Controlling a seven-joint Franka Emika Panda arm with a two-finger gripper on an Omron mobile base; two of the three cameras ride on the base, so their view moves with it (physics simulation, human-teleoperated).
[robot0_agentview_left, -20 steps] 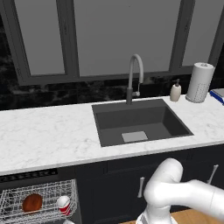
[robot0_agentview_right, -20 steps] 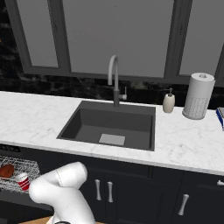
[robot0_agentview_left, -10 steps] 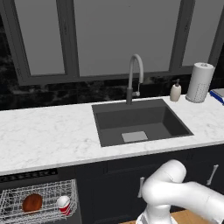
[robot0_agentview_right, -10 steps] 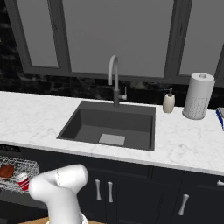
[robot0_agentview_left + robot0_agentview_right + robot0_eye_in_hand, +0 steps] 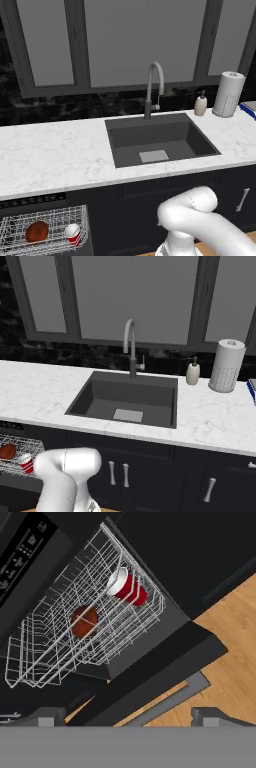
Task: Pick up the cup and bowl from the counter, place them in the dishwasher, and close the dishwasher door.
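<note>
Wide-open gripper, nothing in it, over the pulled-out rack.

Hand view: gripper (image 5: pixel 127 717) spread wide, two dark fingertips (image 5: pixel 47 716) apart, holding nothing, touching nothing. Just past the tips, the black dishwasher door (image 5: pixel 150 667) with its silver bar handle (image 5: pixel 165 701), hanging open. Farther out, the white wire rack (image 5: pixel 85 627) of the dishwasher (image 5: pixel 30 547). Inside it, one red cup (image 5: pixel 127 587) with a white rim, lying on its side, and one shiny brown bowl (image 5: pixel 84 621) near it. Left base view: one cup (image 5: pixel 73 234) and one bowl (image 5: pixel 37 231) in the rack, under the white counter (image 5: pixel 55 155). Right base view: same cup (image 5: pixel 25 463), same bowl (image 5: pixel 8 451).
</note>
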